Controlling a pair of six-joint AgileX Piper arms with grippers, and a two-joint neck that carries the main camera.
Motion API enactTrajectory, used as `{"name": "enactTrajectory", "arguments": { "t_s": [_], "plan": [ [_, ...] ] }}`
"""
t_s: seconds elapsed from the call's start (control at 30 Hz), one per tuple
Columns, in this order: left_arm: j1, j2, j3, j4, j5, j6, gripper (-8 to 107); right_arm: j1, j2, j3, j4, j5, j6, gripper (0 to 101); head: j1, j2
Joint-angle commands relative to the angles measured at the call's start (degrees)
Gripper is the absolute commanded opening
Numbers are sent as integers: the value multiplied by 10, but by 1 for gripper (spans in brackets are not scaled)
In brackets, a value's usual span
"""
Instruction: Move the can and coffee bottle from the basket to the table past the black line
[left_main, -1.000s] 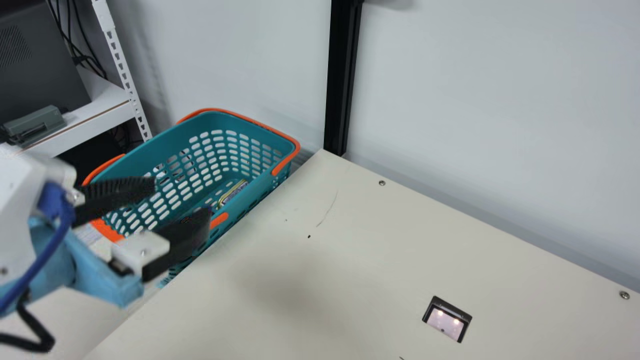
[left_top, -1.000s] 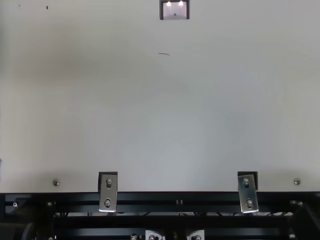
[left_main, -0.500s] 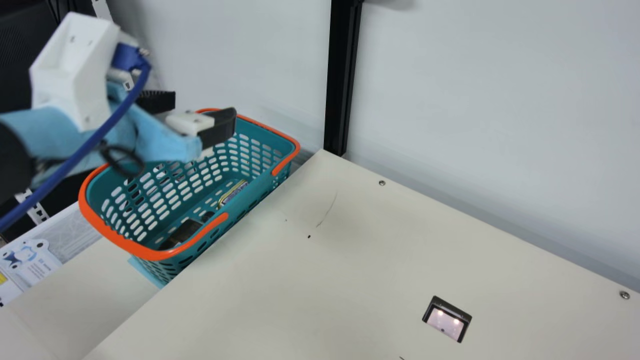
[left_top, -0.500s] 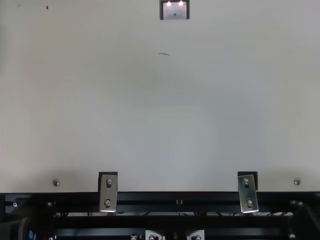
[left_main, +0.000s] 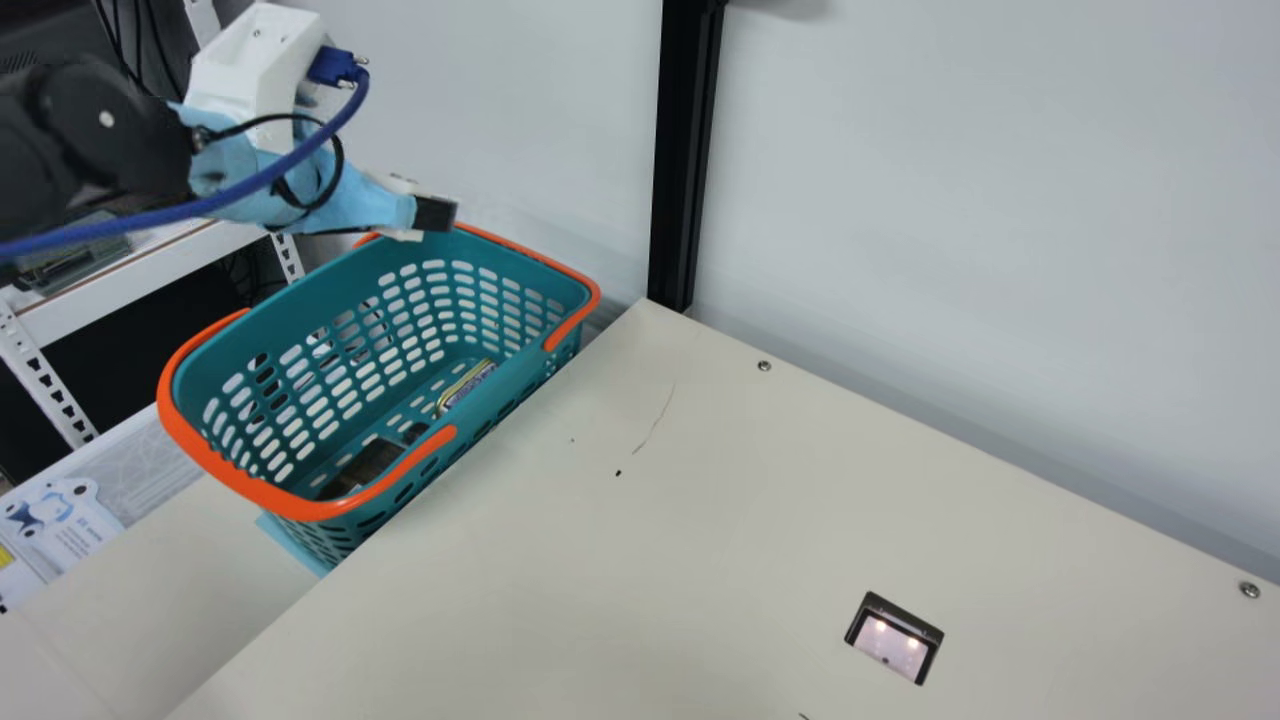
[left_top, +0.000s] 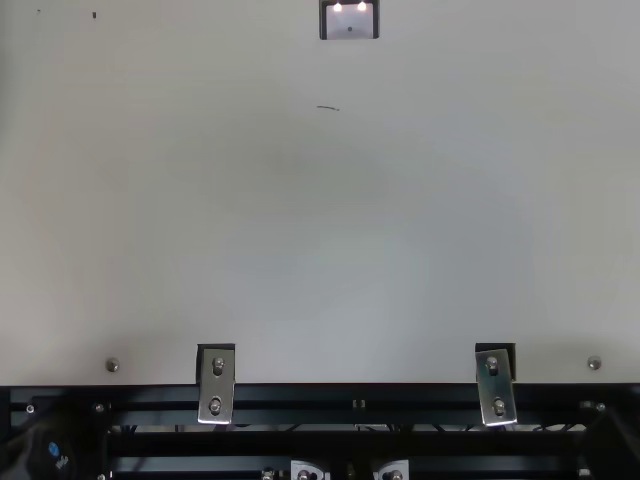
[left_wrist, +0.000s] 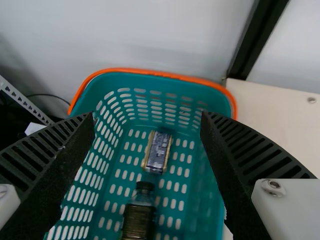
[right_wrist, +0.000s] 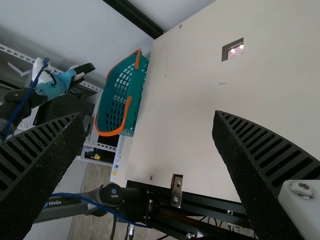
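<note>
Toward ten o'clock in the main view, the left arm (left_main: 120, 135) is finished in black, then light blue, and topped by a white housing (left_main: 245, 65); a blue cable (left_main: 215, 205) and a thin black wire (left_main: 340, 160) are strung along it.

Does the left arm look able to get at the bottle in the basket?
Probably yes: its pincer is open and faces into the uncovered basket, and nothing seen lies over the bottle.
</note>
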Motion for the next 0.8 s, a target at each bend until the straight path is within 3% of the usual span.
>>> {"name": "enactTrajectory", "arguments": {
  "t_s": [0.0, 0.77],
  "plan": [
    [21, 56, -24, -12, 14, 59, 90, 0, 0, 0, 0, 0, 0, 101, -14, 9],
    [20, 271, -90, 14, 53, 124, 90, 0, 0, 0, 0, 0, 0, 101, -14, 9]
  ]
}}
